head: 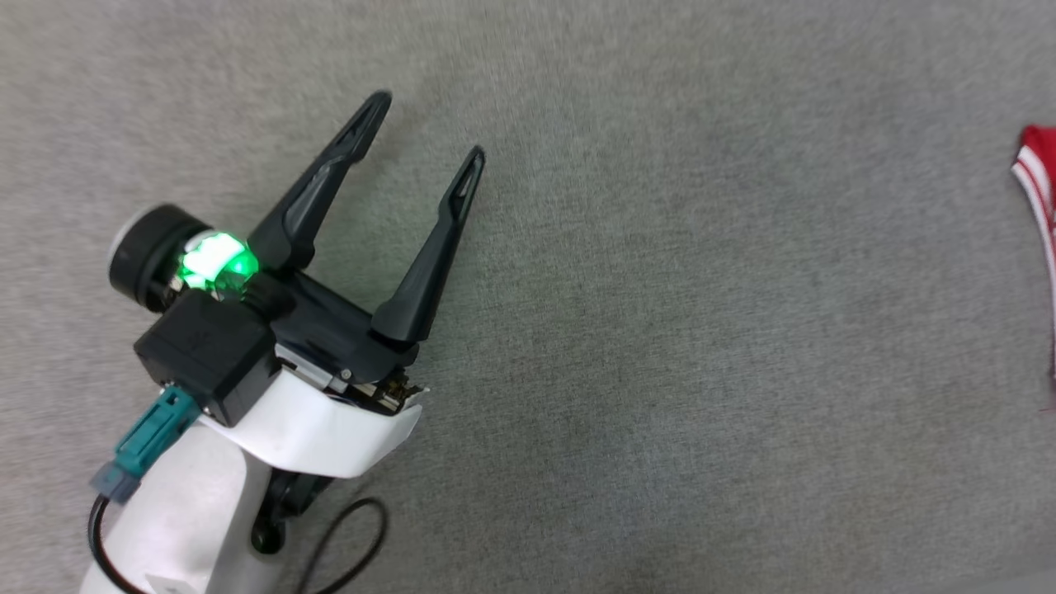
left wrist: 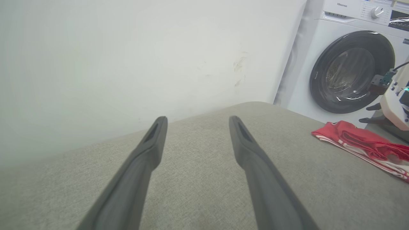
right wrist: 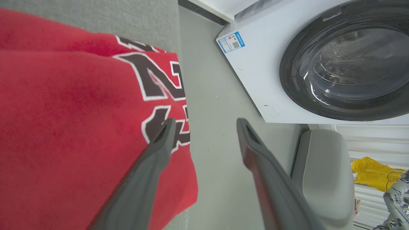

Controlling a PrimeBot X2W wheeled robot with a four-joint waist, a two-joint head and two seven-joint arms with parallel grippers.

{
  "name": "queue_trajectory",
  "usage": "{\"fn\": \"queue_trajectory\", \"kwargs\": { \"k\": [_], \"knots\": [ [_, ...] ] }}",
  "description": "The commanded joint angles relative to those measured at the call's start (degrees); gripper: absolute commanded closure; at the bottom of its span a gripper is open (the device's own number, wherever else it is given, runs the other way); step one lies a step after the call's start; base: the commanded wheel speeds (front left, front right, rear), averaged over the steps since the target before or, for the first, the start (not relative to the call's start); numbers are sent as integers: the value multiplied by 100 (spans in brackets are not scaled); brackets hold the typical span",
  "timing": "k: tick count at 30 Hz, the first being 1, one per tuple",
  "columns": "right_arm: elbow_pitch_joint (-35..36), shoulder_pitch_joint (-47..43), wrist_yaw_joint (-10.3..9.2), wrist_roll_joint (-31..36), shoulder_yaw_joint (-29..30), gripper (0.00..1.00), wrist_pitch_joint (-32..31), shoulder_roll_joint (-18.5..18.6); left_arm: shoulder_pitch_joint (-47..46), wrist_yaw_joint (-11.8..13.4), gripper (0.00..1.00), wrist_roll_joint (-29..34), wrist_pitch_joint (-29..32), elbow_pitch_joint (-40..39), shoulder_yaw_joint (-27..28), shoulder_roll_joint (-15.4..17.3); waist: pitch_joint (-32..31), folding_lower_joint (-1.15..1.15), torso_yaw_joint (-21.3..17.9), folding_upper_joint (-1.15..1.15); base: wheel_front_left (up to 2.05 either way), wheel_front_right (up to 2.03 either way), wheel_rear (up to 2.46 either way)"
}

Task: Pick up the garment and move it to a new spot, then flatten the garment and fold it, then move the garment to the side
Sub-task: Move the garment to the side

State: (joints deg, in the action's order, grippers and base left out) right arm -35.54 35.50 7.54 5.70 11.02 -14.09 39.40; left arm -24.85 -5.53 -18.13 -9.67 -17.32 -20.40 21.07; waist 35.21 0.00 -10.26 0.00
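A grey fabric bench [head: 660, 330] takes up most of the head view, and one of its edges faces a white washer [left wrist: 306, 89] with a dark round door [left wrist: 351, 70]. A pale wall [left wrist: 127, 48] stands to the side of the washer, behind the bench's far edge, and a grey floor [right wrist: 211, 95] runs between the washer and the bench. The garment [left wrist: 358, 140] lies folded in layers on the bench at the edge nearest the washer. It is red with red-and-white striped trim, and its black-and-white print [right wrist: 159, 80] faces up on the washer side. In the head view only a red, striped corner of it [head: 1041, 165] shows at the frame's edge. The left gripper [head: 426, 128] hovers over bare bench, well away from the washer and the garment. Its fingers are spread wide and nothing is between them. The right gripper [right wrist: 206, 123] is on the washer side, released and empty, with its fingers apart. In the right wrist view one finger [right wrist: 159, 150] crosses the print and the other [right wrist: 255, 153] is above the floor. Whether either finger touches the cloth cannot be told. A yellow bag [right wrist: 367, 172] sits beyond the washer.
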Motion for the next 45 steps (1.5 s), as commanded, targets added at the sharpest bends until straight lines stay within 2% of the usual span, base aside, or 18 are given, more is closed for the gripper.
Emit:
{"fn": "queue_trajectory", "kwargs": {
  "k": [1, 6, 14, 18, 19, 22, 25, 29, 38, 45],
  "knots": [
    [71, -5, -11, 2, 25, 0, 20, -52, 75, 16, 0, -41, -51, 43, 3, -19, -254, 0, 55, 0, 0, 0, 0],
    [718, -43, -11, -352, 263, 0, 19, -429, 449, 84, 0, -354, -329, 565, 158, -179, -941, 0, 152, 0, 0, 0, 0],
    [2300, -591, -9, -1263, 108, 0, -55, -1194, 1144, 208, 0, -596, -529, 1120, 549, -372, -1901, 0, 466, 0, 0, 0, 0],
    [3170, -971, -9, -1611, 6, 0, 71, -1693, 1447, 258, 0, -631, -554, 1270, 779, -474, -2231, 0, 648, 0, 0, 0, 0],
    [3647, -1259, -9, -1833, -97, 0, 210, -2041, 1627, 243, 0, -594, -559, 1294, 962, -583, -2423, 0, 793, 0, 0, 0, 0],
    [3962, -1577, -9, -1915, -130, 0, 435, -2416, 1798, 238, 0, -510, -548, 1355, 1120, -705, -2574, 0, 914, 0, 0, 0, 0],
    [4061, -1870, -8, -1933, -212, 0, 755, -2771, 1966, 219, 0, -398, -549, 1419, 1268, -854, -2679, 0, 1011, 0, 0, 0, 0],
    [3991, -2257, -8, -1998, -348, 0, 1209, -3055, 2138, 152, 0, -229, -549, 1558, 1360, -1000, -2769, 0, 1155, 0, 0, 0, 0],
    [3542, -2804, -8, -1944, -556, 0, 1947, -3383, 2305, -15, 0, 103, -550, 1963, 1621, -1269, -2858, 0, 1341, 0, 0, 0, 0],
    [3135, -2906, -8, -1722, -708, 0, 2232, -3540, 2323, -100, 0, 298, -551, 2023, 1841, -1474, -2923, 0, 1337, 0, 0, 0, 0]
  ]
}}
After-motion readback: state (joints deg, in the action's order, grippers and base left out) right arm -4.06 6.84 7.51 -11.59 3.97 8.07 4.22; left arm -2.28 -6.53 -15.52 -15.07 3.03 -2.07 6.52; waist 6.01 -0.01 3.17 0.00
